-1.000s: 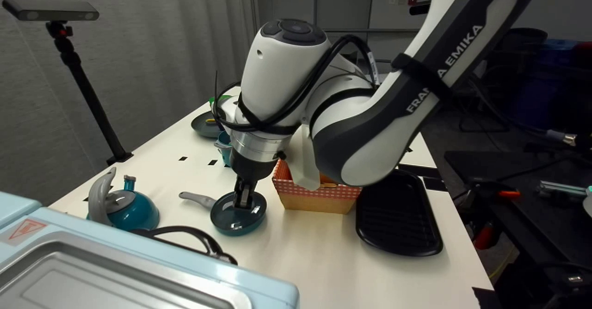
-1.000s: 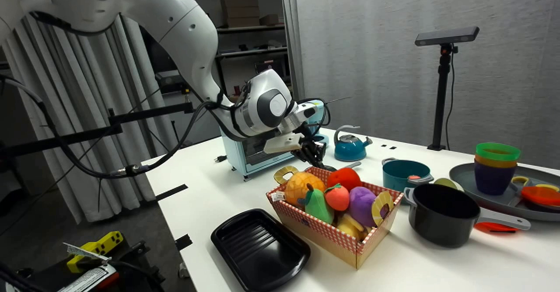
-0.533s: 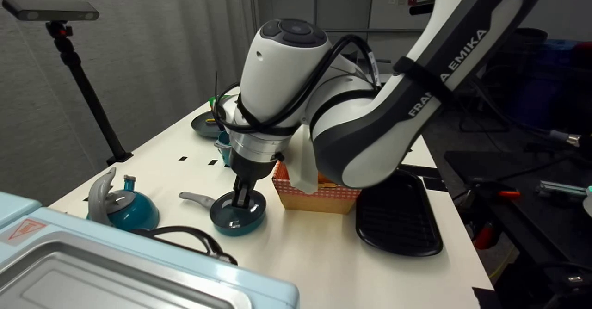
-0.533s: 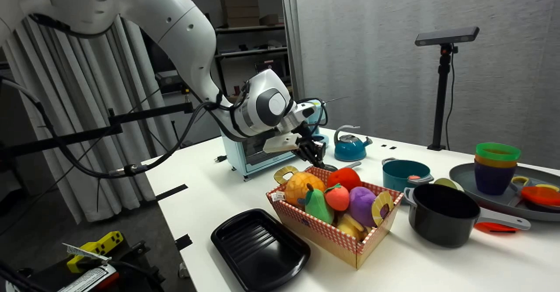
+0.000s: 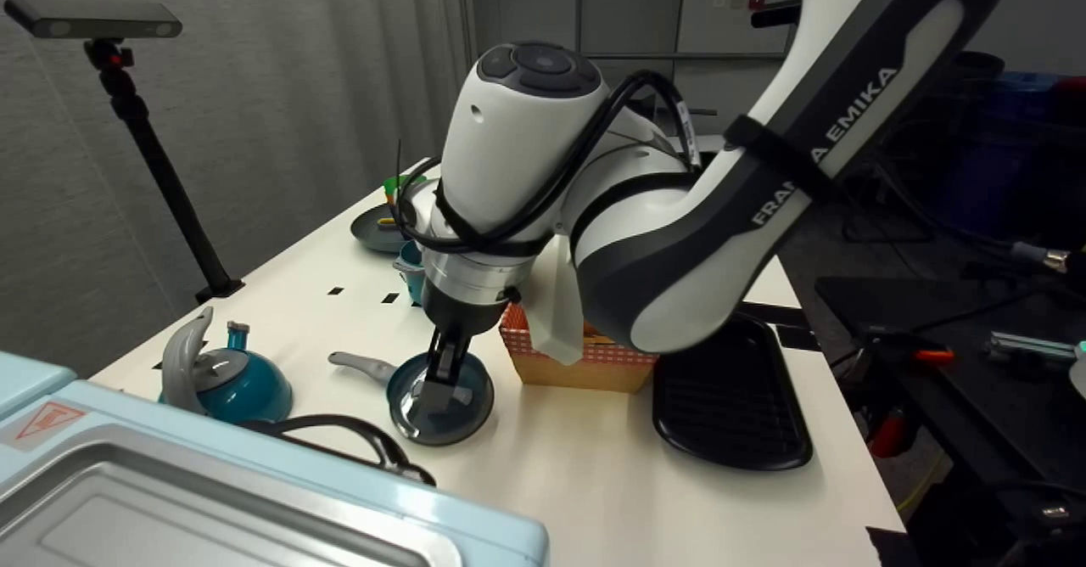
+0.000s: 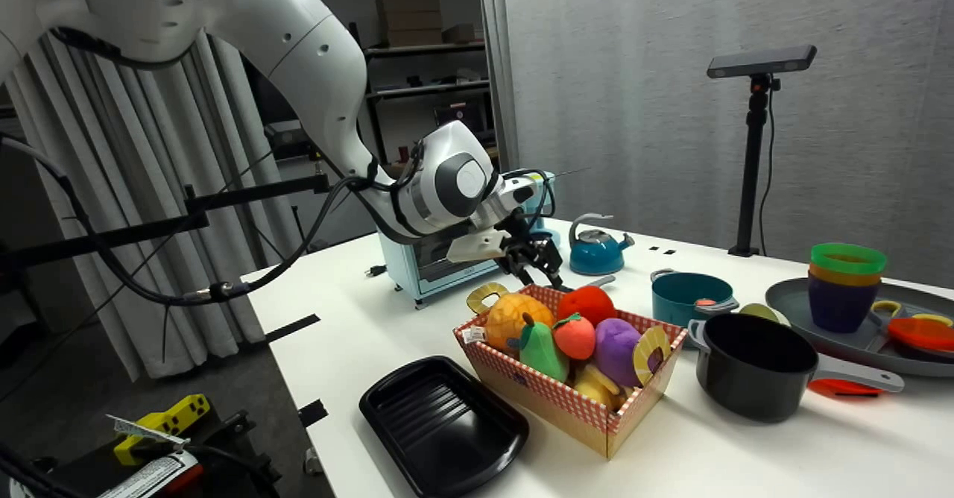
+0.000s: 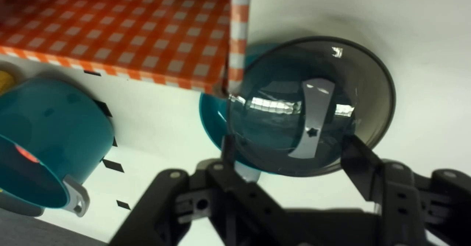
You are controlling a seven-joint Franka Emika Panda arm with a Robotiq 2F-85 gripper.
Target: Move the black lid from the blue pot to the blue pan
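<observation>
One hand, two fingers spread, hangs above one lid off-centre over one blue pan.

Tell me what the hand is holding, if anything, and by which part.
Nothing is held: the hand stands open, with a gap on each side of the grey handle on the lid, which lies off-centre over the blue pan.

Shown are one round translucent-grey lid, one shallow teal pan, one deep teal pot, one black pot and one teal kettle.
</observation>
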